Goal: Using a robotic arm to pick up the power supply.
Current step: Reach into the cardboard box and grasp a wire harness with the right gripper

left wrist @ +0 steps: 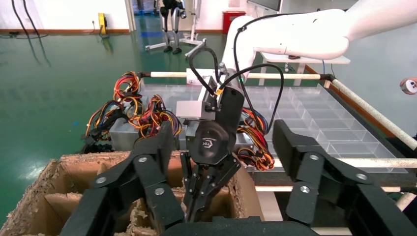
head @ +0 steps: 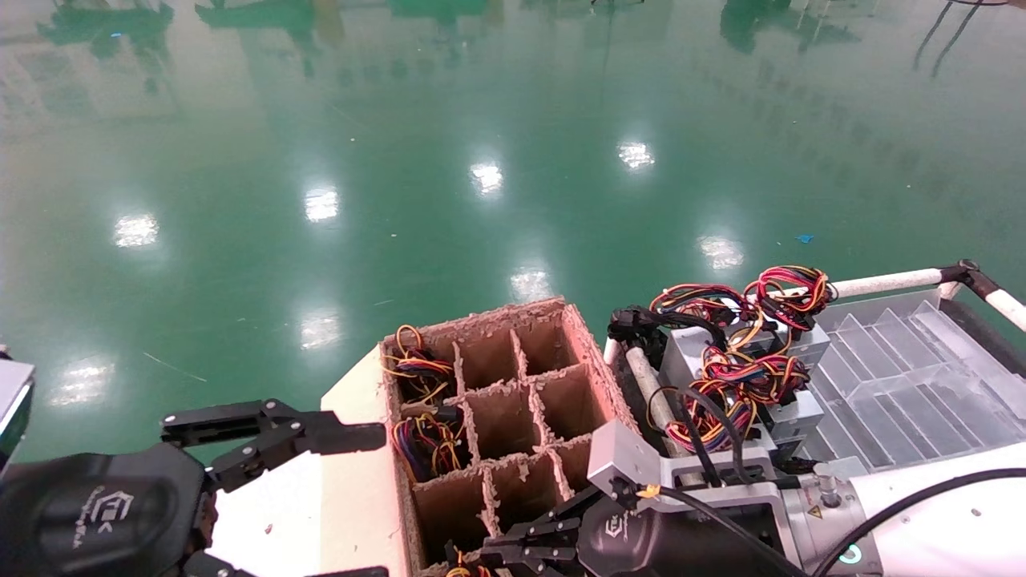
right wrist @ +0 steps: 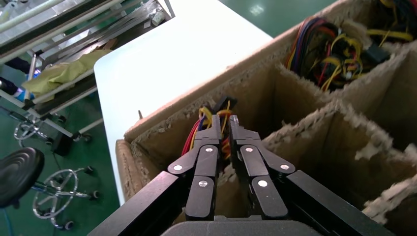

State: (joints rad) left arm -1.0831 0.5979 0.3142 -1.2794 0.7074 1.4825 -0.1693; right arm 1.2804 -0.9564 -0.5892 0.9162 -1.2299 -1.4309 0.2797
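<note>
The right tool (head: 501, 553) sat low over the near edge of the cardboard divider box (head: 497, 417), its two fingers (right wrist: 216, 130) drawn nearly together with just a thin slit between them and nothing pinched in there. From its own wrist camera the tips pointed down into a near corner cell where a bunch of red and yellow wires (right wrist: 211, 123) stuck up. My guess is the fingers were narrowed so they'd slip between the ragged cardboard walls without snagging, because those cells looked tight.

The left tool (head: 264, 437) hung off to the left side of the box over the white table (head: 321, 497), fingers spread wide, not touching anything. Looked idle to me, maybe just waiting or keeping clear.

As for the power supply (head: 697, 357), the silver-grey units were stacked just beside the box on the right, at the end of a clear plastic tray (head: 906, 361), with a thick tangle of coloured cables (head: 745, 377) draped over the top. Other wire bundles poked out of a few left-hand cells, though the metal bodies there were hidden. So the stacked units lay behind and to the right of the right tool, well apart from its tips.
</note>
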